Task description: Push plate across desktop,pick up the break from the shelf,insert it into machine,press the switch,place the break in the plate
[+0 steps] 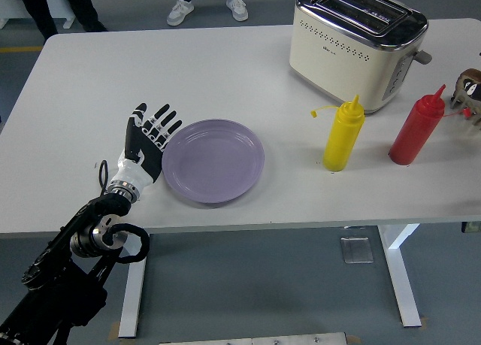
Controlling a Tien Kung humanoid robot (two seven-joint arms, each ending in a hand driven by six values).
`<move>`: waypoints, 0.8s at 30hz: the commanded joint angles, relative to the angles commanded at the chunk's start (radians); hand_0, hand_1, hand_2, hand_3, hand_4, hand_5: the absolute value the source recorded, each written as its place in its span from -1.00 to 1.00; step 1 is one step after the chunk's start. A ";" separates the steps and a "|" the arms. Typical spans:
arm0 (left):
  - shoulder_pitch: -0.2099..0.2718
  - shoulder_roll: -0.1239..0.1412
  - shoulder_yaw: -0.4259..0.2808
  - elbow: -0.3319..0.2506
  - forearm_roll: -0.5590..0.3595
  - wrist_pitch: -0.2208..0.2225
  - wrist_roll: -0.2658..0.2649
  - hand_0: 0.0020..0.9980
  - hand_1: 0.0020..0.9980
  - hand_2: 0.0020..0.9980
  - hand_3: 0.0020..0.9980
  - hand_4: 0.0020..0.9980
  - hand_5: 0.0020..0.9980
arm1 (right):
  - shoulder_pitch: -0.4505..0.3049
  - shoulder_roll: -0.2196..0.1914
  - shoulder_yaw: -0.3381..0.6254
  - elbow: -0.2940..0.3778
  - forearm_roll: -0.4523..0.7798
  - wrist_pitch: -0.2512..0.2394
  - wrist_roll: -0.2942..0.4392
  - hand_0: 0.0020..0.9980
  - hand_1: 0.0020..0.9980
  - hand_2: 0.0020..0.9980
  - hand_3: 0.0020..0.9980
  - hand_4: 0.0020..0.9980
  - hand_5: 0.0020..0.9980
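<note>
A round purple plate (213, 160) lies flat on the white table (225, 67), left of centre. My left hand (148, 134) stands open with fingers spread, its fingertips against the plate's left rim. A cream and chrome toaster (358, 32) sits at the back right, its slots empty and its lever on the right end. At the far right edge a brown bread piece in my right hand is cut off by the picture. My right hand shows only in part.
A yellow squeeze bottle (343, 134) and a red squeeze bottle (418, 126) stand in front of the toaster. Legs and shoes of people (204, 3) show beyond the table's far edge.
</note>
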 joint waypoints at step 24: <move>-0.017 0.000 0.011 -0.018 -0.008 -0.005 -0.001 0.70 0.76 0.77 0.65 0.28 1.00 | -0.004 -0.013 0.017 0.013 -0.025 0.009 -0.050 -0.22 -0.01 0.04 0.21 0.29 -0.55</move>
